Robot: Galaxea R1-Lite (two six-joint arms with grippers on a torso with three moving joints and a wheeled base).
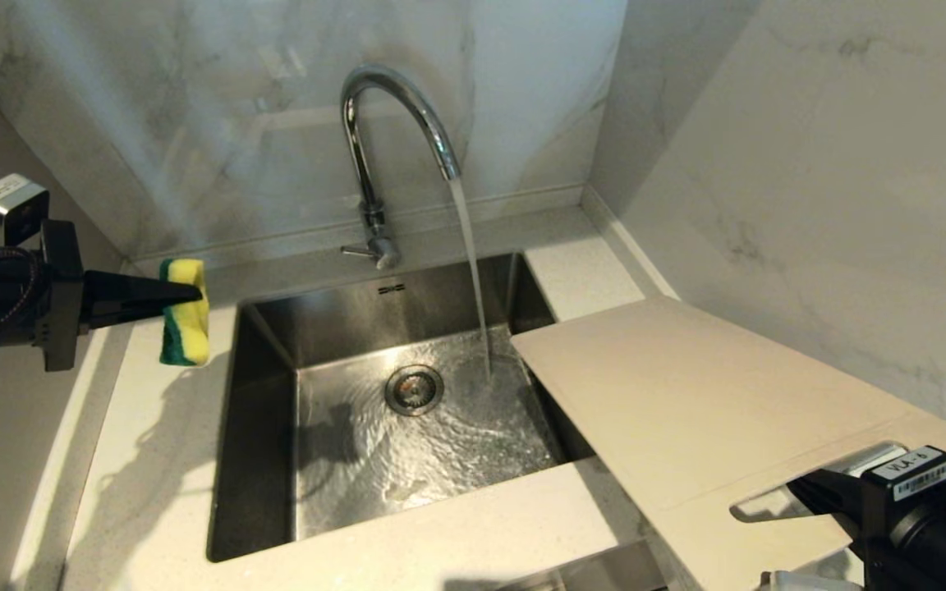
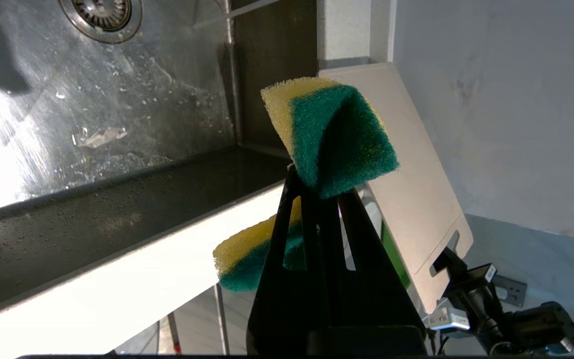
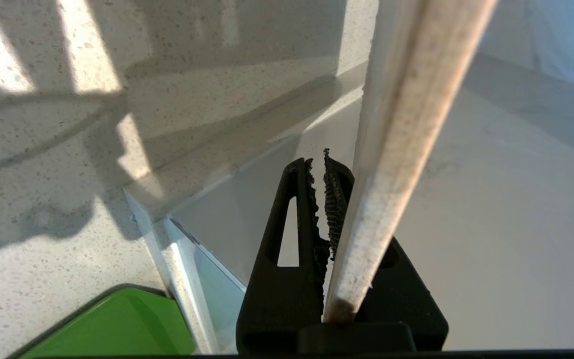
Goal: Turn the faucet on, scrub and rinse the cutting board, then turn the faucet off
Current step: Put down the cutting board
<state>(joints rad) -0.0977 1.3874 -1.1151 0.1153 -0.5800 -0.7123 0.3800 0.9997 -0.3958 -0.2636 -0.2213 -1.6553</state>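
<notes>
While water runs from the faucet (image 1: 395, 123) into the sink (image 1: 342, 394), the right gripper (image 1: 810, 492) is clamped on the cutting board (image 1: 711, 394) at its slot handle, board tilted w/ far corner over the sink. Left gripper (image 1: 181, 295), beside the sink, is squeezed on a sponge (image 1: 185, 316).

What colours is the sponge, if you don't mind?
The sponge is yellow with a green scrubbing layer, clearest in the left wrist view.

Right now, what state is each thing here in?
faucet: on, water streaming into the sink.
cutting board: lifted, tilted over the sink's right edge, dry-looking.
sponge: squeezed, above the counter.
left hand: shut on the sponge.
right hand: shut on the board's handle end.
</notes>
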